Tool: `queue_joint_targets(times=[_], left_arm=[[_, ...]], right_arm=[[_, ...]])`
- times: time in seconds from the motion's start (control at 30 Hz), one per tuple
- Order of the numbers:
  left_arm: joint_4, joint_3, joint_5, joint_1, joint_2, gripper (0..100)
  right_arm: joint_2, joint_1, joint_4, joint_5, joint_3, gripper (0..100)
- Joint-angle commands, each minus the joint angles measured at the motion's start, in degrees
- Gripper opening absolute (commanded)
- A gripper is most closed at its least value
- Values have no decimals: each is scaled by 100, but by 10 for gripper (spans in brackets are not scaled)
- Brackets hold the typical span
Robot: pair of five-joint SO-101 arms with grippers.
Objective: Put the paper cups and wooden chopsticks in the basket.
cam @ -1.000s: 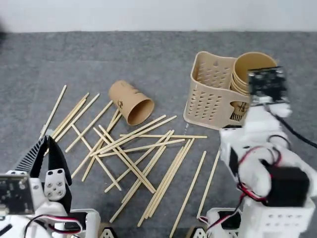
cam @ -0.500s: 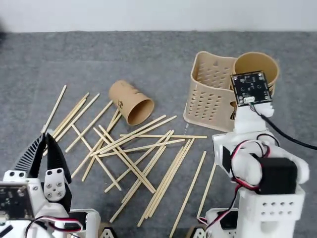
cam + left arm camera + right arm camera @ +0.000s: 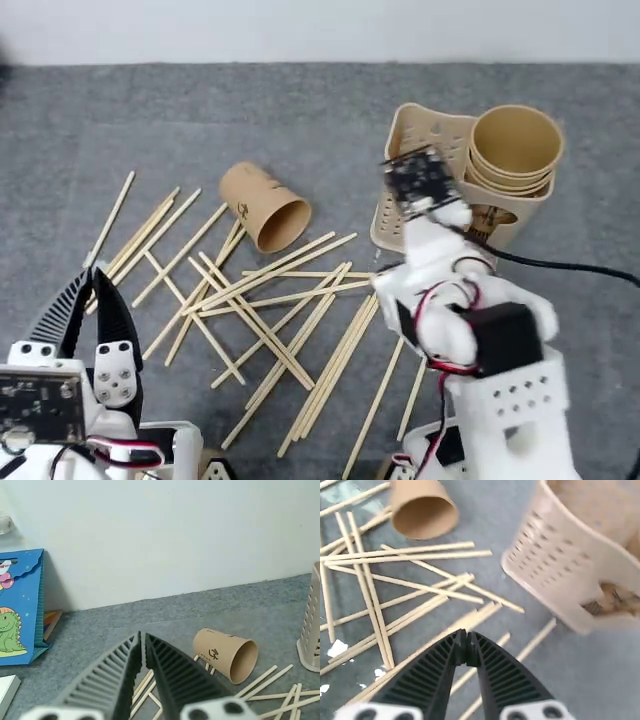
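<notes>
A tan perforated basket (image 3: pixel 425 140) stands toward the far right of the table (image 3: pixel 200 110), and a nested stack of paper cups (image 3: pixel 515 145) sits upright in its right-hand compartment. One more paper cup (image 3: pixel 263 206) lies on its side near the middle of the table, well apart from the basket, with its open mouth turned toward the near right. The wooden chopsticks (image 3: pixel 290 297) lie scattered and crossing one another over the middle and left of the table, from the left edge to just beside the basket's near side, and none is in the basket's visible left compartment. The left gripper (image 3: pixel 95 282) hangs by the near left corner, above the leftmost sticks, its two ribbed fingers closed together with nothing between them. Its own camera sees the same closed tips (image 3: pixel 142 639) with the lying cup (image 3: pixel 225 652) beyond them, the basket's wall (image 3: pixel 312 625) at one side, and a blue gift bag (image 3: pixel 20 605) leaning against the white wall (image 3: pixel 175 530). The right gripper (image 3: pixel 466 646) is over the chopsticks (image 3: pixel 420 556) just in front of the basket (image 3: pixel 555 575), fingers pressed together and empty. It seems to be clear of the sticks, though blur makes that uncertain.
</notes>
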Motion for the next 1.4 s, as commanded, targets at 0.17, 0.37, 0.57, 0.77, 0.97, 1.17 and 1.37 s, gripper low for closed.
queue_joint_targets(times=[0.17, 0.37, 0.57, 0.77, 0.97, 1.17, 1.37], left_arm=[[-229, 620, -422, -343, 26, 19], [-1371, 1780, -571, -1662, 0, 19], [-2154, 3134, -527, -1829, -9, 19], [-2787, 4013, -527, -1829, -9, 19], [-3077, 4365, 9, -1820, -9, 19], [-3086, 4426, 132, -1820, -9, 19], [-3086, 4418, 141, -1855, -9, 19]], right_arm=[[-57, -207, -1736, 1143, 1037, 209], [479, -338, -2308, 1424, 1257, 209], [1763, -356, -2967, 1415, 967, 210], [2738, -637, -3415, 1424, 668, 211], [2949, -945, -3688, 1424, 615, 210], [2967, -1121, -4145, 1424, 738, 209], [3037, -1121, -5182, 1433, 1099, 209]])
